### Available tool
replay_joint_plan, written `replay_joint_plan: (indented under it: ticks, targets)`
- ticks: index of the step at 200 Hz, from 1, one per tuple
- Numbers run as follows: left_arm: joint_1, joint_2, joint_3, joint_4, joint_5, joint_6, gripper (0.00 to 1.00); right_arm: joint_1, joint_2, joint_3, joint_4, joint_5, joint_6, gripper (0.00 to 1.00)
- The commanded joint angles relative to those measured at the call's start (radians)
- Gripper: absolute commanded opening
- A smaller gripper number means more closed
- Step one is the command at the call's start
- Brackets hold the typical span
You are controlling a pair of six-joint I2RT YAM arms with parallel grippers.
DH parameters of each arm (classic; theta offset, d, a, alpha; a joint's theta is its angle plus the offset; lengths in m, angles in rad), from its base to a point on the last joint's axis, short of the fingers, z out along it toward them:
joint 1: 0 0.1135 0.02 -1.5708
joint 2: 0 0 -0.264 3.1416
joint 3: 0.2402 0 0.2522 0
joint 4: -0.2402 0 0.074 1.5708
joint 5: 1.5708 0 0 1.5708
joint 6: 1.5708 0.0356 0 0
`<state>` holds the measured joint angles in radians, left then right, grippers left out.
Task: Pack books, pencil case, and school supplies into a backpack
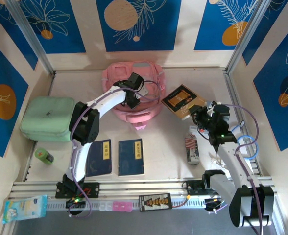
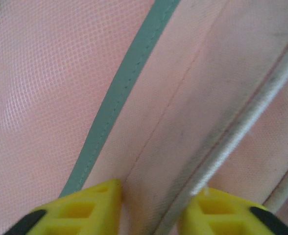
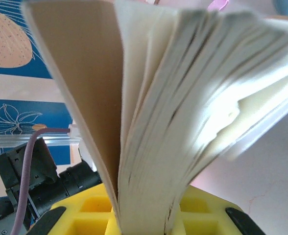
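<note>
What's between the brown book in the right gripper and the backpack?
Nothing on the table between book and backpack. But the left gripper sits over the backpack's middle, fingers astride its fabric, so it may crowd entry.

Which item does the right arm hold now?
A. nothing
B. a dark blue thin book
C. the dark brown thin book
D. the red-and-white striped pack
C: the right arm's yellow fingers clamp the dark brown thin book, its pages fanning above them.
</note>
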<state>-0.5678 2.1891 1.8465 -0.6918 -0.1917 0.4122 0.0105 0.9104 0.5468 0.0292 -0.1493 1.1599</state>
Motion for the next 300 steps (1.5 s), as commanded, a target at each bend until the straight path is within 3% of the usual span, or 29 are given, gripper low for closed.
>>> replay_joint_plan:
  ticks: [1,27,78,108,140,170,205,238,278,300]
  targets:
    - [-0.012,-0.053,0.026,0.054,0.008,-0.018,0.20,-0.027,-0.057,0.001,0.014,-0.013,-0.040,0.18]
    - [-0.012,-0.102,0.018,0.064,0.055,-0.064,0.00,-0.060,-0.093,0.004,-0.030,-0.004,-0.068,0.18]
    - [-0.013,-0.278,-0.083,0.189,0.109,-0.243,0.00,-0.100,-0.145,-0.009,-0.072,-0.023,-0.106,0.18]
    - [-0.016,-0.359,-0.093,0.267,0.158,-0.408,0.00,-0.096,-0.160,-0.033,-0.006,-0.113,-0.100,0.18]
    - [-0.028,-0.363,-0.080,0.281,0.159,-0.427,0.00,-0.087,-0.176,-0.046,0.047,-0.174,-0.078,0.18]
    - [-0.028,-0.331,-0.081,0.260,0.153,-0.452,0.00,-0.088,-0.235,0.005,-0.134,-0.032,-0.154,0.18]
    - [-0.028,-0.315,-0.032,0.213,0.169,-0.485,0.00,-0.092,-0.251,0.055,-0.193,-0.013,-0.216,0.18]
    - [-0.028,-0.331,0.006,0.196,0.147,-0.502,0.00,-0.092,-0.285,0.112,-0.294,0.095,-0.282,0.18]
    - [-0.029,-0.335,0.023,0.214,0.191,-0.532,0.00,-0.072,-0.263,0.093,-0.124,-0.087,-0.227,0.18]
    - [-0.029,-0.333,0.025,0.213,0.183,-0.549,0.00,-0.036,-0.245,0.092,-0.094,-0.083,-0.203,0.18]
